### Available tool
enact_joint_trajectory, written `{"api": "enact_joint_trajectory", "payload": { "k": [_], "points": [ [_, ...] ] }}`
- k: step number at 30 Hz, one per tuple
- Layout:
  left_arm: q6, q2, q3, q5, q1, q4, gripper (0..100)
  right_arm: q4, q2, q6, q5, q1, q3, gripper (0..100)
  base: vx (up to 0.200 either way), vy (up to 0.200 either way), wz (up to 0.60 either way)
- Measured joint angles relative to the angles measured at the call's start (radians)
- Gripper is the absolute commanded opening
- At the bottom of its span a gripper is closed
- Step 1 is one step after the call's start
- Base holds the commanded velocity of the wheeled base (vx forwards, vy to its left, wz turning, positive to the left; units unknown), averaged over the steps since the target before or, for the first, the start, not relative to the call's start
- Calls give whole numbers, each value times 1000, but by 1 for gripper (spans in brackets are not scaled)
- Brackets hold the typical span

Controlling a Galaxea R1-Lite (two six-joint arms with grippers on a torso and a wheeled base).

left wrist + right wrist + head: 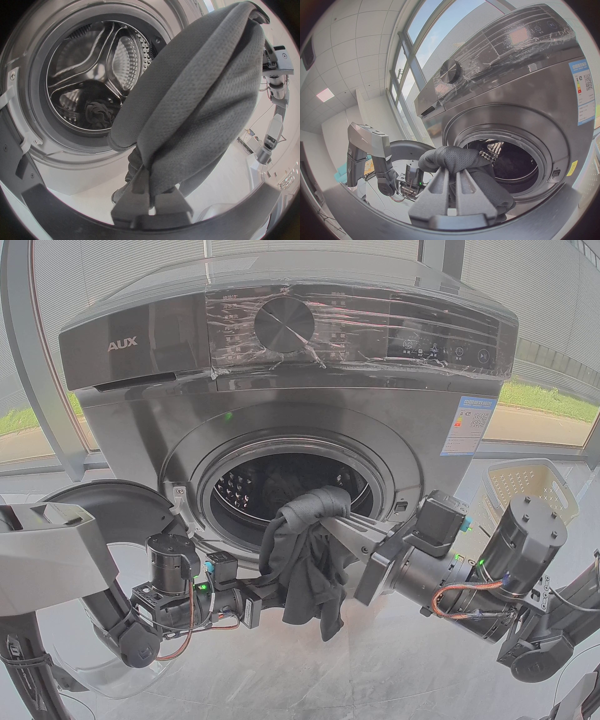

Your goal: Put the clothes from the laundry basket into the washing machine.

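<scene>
A dark grey garment (306, 559) hangs in front of the washing machine's round opening (250, 490). My right gripper (326, 523) is shut on its upper fold, level with the lower rim of the opening; the same grip shows in the right wrist view, gripper (452, 176) on garment (453, 157). My left gripper (274, 584) is lower and to the left, shut on the garment's bottom part, its fingertips buried in cloth. In the left wrist view the garment (193, 93) rises from that gripper (150, 190). A dark piece of clothing (98, 114) lies inside the drum.
The machine's door (112, 509) stands swung open on the left, just behind my left arm. A pale perforated laundry basket (531, 487) sits on the floor to the right of the machine, behind my right arm. Light tiled floor (325, 677) stretches in front.
</scene>
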Motion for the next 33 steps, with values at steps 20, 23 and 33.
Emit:
{"api": "enact_joint_trajectory", "payload": {
  "k": [20, 23, 33],
  "points": [
    [-11, -157, 329, -11, -54, -350, 0, 36, 44, -13, -28, -114, 13, 100, 0, 0, 0],
    [-33, -193, 337, -11, -63, -350, 0, 41, 48, -12, -28, -117, 32, 100, 0, 0, 0],
    [-97, -268, 263, -5, -93, -351, 0, 94, 55, -21, -28, -115, 150, 100, 0, 0, 0]
  ]
}}
